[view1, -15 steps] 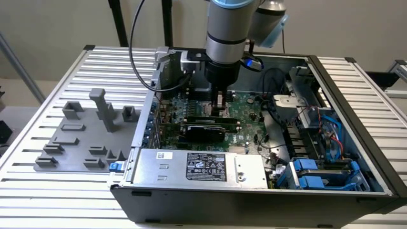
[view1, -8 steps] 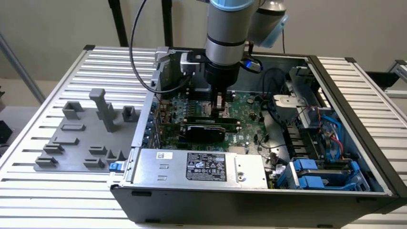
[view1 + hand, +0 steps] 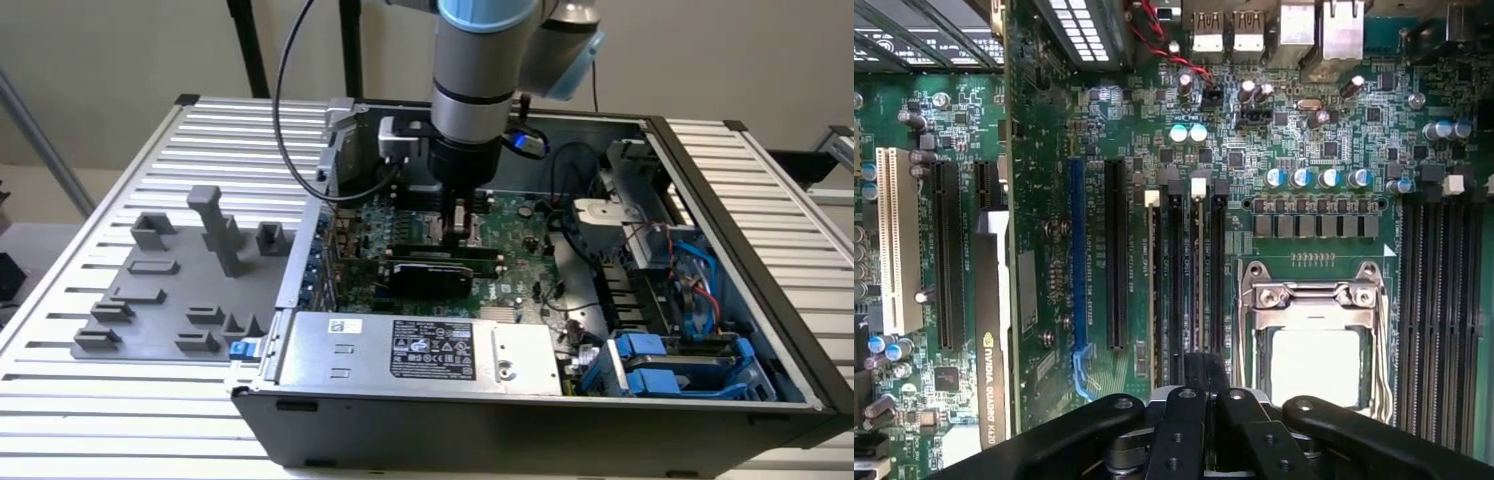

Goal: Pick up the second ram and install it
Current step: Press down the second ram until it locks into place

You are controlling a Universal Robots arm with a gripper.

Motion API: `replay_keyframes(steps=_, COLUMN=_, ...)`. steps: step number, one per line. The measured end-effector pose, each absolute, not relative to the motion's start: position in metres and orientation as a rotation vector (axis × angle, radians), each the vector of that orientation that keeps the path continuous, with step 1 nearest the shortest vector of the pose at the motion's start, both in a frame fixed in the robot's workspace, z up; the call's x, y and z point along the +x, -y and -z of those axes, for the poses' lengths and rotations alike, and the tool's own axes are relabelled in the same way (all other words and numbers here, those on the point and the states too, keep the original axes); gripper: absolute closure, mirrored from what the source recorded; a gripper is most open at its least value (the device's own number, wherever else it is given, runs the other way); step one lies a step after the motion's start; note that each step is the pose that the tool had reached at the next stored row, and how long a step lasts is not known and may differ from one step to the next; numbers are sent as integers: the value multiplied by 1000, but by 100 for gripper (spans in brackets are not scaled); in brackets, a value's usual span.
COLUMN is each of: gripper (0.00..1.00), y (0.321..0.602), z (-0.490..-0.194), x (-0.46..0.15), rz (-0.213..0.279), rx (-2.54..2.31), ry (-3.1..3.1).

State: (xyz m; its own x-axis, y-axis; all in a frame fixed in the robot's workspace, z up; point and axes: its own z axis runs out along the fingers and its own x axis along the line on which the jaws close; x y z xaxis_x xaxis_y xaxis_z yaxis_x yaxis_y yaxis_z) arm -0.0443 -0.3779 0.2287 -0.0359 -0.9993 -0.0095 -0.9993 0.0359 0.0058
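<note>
Ribbed metal bench below a plain pale wall, with dark upright posts at the far side. On the left of the bench, a grey tray of plastic blocks, low ones near and taller ones far. To its right, taking up most of the bench, an open computer case: labelled power supply at the near edge, green motherboard beyond it, blue drive bays near right. Reaching straight down from above into the far middle of the case, the silver and blue arm, wrist vertical, a black cable looping off to its left. Low over the motherboard, the black hand, just beyond a dark graphics card. From the wrist view, hand lined up on the bank of four black memory slots with white latches, between the CPU socket and the long expansion slots. It is clenched, not released. Second ram not surely told apart from the dark slots beneath the hand.
</note>
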Motion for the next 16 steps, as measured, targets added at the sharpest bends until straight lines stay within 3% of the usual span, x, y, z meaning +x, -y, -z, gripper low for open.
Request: replay_keyframes(steps=16, gripper=100, y=378, z=-243, x=-44, rz=-18, rx=-2178, ry=-2258)
